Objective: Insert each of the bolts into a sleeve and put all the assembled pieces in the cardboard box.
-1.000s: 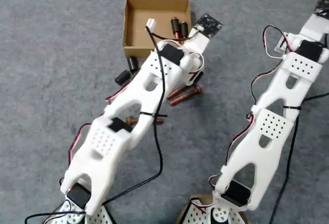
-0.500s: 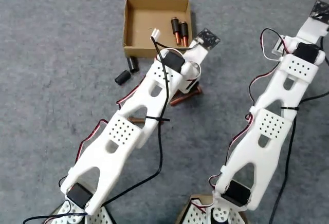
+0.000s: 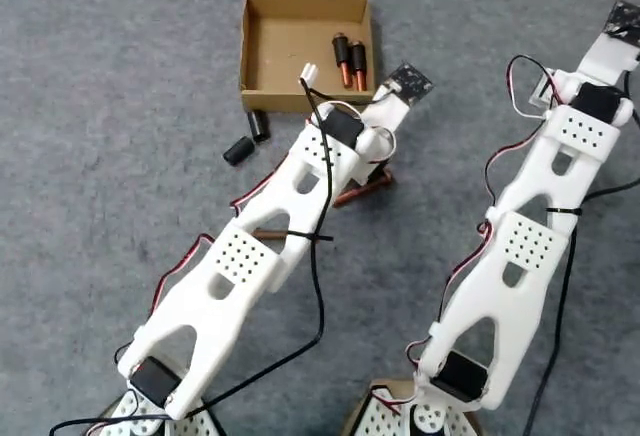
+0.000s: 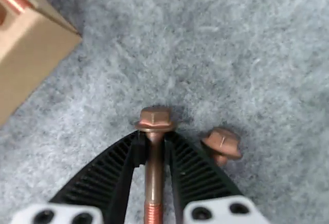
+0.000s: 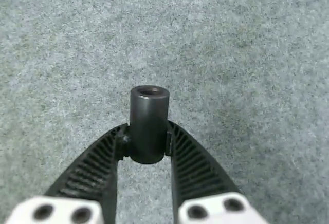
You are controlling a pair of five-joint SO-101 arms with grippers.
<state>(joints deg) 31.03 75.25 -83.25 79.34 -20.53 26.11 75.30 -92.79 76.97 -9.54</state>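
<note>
My left gripper [image 4: 153,137] is shut on a copper bolt [image 4: 153,175], just under its hex head, low over the grey felt. A second bolt [image 4: 222,143] lies right beside it. In the high view this arm's wrist [image 3: 372,148] sits over the bolts [image 3: 362,188], just in front of the cardboard box [image 3: 262,44]. Two assembled pieces [image 3: 349,60] lie in the box. My right gripper [image 5: 147,131] is shut on a black sleeve [image 5: 149,112], bore facing away, above bare felt at the table's far right.
Two loose black sleeves [image 3: 247,138] lie on the felt left of the box's front edge. Another copper bolt [image 3: 266,235] pokes out from under the left arm's middle link. A box corner [image 4: 31,44] is close to the left gripper.
The left arm's wrist has come down towards the felt, now covering one of the two bolts. The right arm held almost still.
</note>
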